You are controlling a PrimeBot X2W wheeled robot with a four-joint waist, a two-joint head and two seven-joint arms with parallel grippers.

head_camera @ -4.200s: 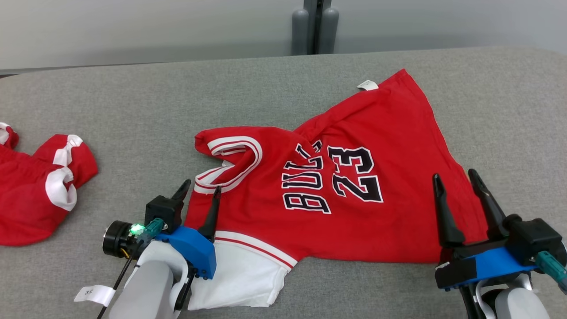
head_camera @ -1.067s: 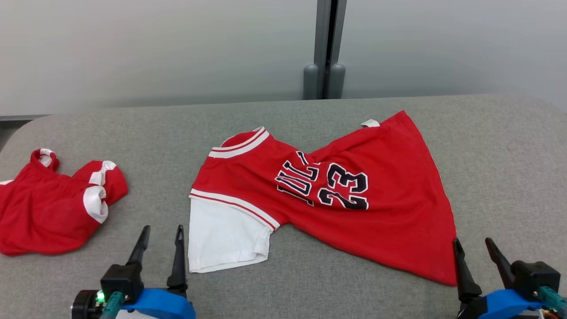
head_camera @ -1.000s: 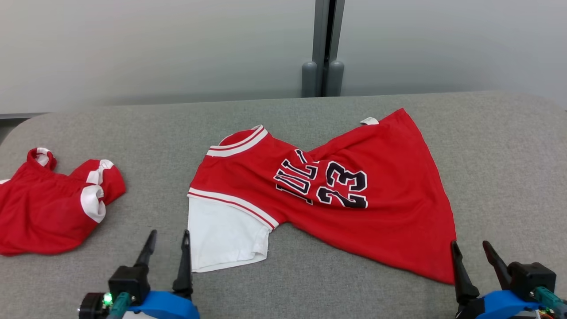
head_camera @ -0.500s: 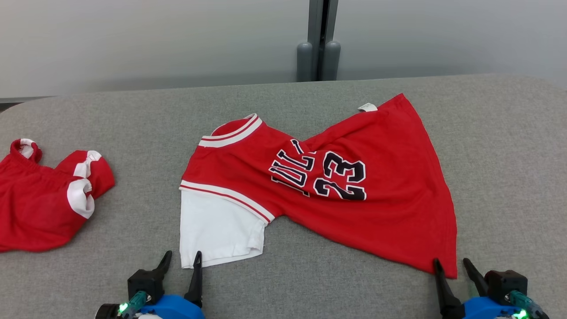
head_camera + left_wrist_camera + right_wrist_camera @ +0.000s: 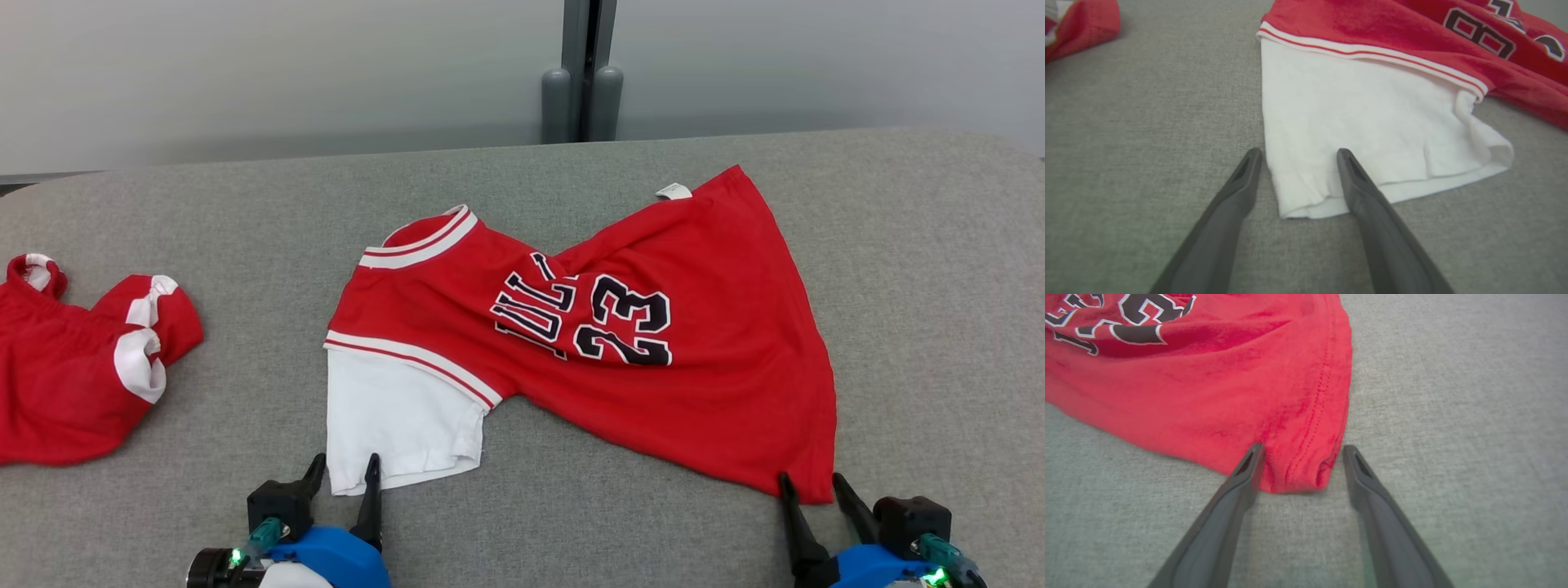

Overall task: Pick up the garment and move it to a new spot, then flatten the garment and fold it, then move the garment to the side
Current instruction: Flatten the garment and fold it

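Head view: red clothing (image 5: 57,392) lies left of the jersey (image 5: 702,384). Left fingers (image 5: 372,502) and right fingers (image 5: 792,514), released, straddle its corners.

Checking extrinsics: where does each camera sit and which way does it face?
Head: on the robot's head, facing forward and down at the grey table and red jersey; left gripper and right gripper at the bottom edge.
Left wrist: on the left arm, looking along its open fingers at the jersey's white sleeve.
Right wrist: on the right arm, along its open fingers at the red hem corner.
Shared: head and left wrist both show the white sleeve.
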